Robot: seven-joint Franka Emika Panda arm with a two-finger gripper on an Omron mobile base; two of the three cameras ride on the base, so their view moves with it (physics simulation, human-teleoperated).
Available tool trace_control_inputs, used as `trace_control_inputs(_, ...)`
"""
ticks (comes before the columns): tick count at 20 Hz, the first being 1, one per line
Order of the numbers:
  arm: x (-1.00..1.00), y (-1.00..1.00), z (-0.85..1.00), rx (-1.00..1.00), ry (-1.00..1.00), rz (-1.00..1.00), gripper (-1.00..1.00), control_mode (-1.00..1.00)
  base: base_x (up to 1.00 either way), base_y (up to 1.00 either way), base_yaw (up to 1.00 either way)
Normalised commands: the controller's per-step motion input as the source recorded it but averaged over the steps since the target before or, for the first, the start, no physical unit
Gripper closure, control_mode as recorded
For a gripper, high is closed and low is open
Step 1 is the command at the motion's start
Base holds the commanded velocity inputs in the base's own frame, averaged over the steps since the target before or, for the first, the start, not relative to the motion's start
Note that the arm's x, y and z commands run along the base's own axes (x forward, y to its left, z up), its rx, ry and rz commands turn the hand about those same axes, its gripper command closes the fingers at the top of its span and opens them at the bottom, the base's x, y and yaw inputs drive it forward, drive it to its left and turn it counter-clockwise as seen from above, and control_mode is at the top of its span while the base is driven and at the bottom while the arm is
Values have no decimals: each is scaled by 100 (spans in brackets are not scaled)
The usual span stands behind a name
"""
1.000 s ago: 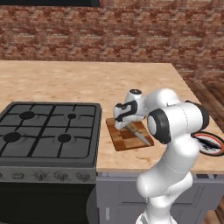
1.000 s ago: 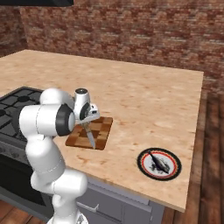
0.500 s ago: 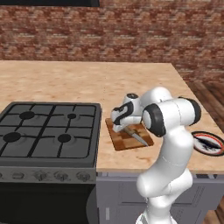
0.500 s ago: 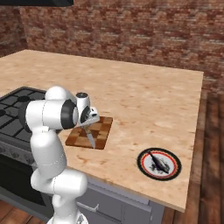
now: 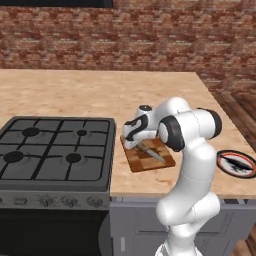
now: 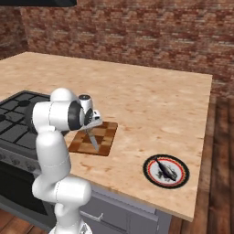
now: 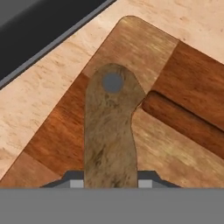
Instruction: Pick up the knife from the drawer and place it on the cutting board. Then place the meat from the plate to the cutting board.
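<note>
The gripper (image 7: 110,183) is clamped on the knife's (image 7: 109,131) wooden handle, blade angled down onto the cutting board (image 5: 148,152) right of the stove (image 5: 55,150). Further right, the meat (image 6: 165,171) sits on the plate (image 6: 151,161).

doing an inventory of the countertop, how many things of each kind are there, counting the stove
knife: 1
cutting board: 1
plate: 1
meat piece: 1
stove: 1
total: 5
</note>
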Motion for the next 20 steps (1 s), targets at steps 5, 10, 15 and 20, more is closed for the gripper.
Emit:
trace_control_inputs(5,18,14,-9,0,0,0,-100,-100,0,0,0)
trace_control_inputs(10,0,-8,0,0,0,0,-100,-100,0,0,0)
trace_control_inputs(15,0,0,10,0,0,0,-100,-100,0,0,0)
trace_control_inputs(20,0,-19,38,0,-1,0,-100,-100,0,0,0)
